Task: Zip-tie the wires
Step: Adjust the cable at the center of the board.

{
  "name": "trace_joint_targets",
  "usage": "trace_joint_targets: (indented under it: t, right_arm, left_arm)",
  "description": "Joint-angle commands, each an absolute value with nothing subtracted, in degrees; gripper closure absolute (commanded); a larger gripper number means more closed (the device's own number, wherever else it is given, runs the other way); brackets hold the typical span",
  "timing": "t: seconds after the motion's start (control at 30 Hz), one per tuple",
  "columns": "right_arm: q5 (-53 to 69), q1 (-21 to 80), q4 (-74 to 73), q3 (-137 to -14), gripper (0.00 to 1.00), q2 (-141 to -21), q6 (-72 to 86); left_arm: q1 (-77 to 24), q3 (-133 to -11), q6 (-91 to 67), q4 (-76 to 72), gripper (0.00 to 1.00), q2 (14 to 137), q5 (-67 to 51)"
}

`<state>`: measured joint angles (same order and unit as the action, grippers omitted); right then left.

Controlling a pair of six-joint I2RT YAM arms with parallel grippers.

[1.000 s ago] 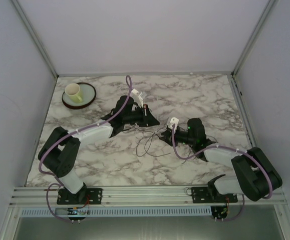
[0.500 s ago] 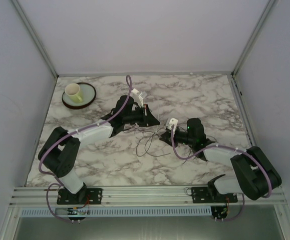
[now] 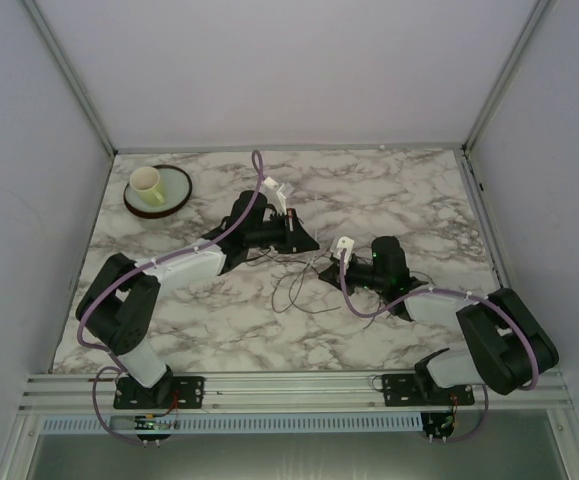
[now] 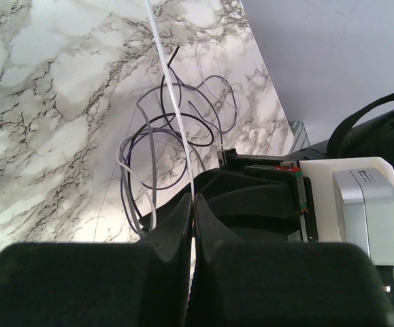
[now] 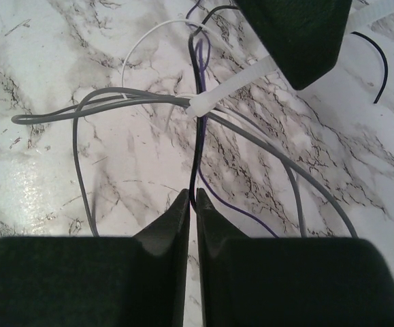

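From above, the wires (image 3: pixel 291 288) are too thin to tell apart. The zip tie (image 4: pixel 173 102) runs off the left wrist view's top edge and vanishes between the left gripper (image 4: pixel 192 204) fingers. 1 dark wire's end hides between the right gripper (image 5: pixel 192 197) fingers.

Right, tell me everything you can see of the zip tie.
The zip tie is a thin, flat, whitish strip, apparently plastic. Its small blocky head lies where several wires meet on the marble table. From there the strap slants away into the left gripper, which is shut on it. In the left wrist view it runs straight out over the wire loops. Whether it encircles them cannot be told.
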<state>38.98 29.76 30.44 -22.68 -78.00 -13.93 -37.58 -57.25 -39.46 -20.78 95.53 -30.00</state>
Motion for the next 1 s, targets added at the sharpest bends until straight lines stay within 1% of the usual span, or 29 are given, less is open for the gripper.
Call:
trace_joint_targets:
  t: [0.0, 0.07, 0.37, 0.5, 0.97]
  right_arm:
    - [40.88, 29.53, 33.13, -24.71, 0.97, -78.27, -14.29]
    - [40.52, 29.53, 32.93, -24.62, 1.0, -78.08, -14.3]
    - [36.53, 28.99, 27.15, -22.72, 1.0, -72.79, -15.33]
    - [35.94, 28.65, 27.57, -20.94, 1.0, -69.35, -13.17]
    - [31.91, 27.57, 30.09, -16.5, 1.0, -62.99, -6.76]
  left_arm:
    - [-37.9, -59.06, -40.06, -21.61, 1.0, 94.94, -31.24]
    - [-37.93, -59.06, -40.08, -21.6, 1.0, 94.84, -31.26]
    - [-35.68, -57.49, -39.4, -19.53, 1.0, 92.04, -30.48]
    - [-34.29, -57.46, -38.3, -17.86, 1.0, 90.49, -30.64]
    - [-29.41, -57.82, -36.06, -12.61, 1.0, 85.55, -30.89]
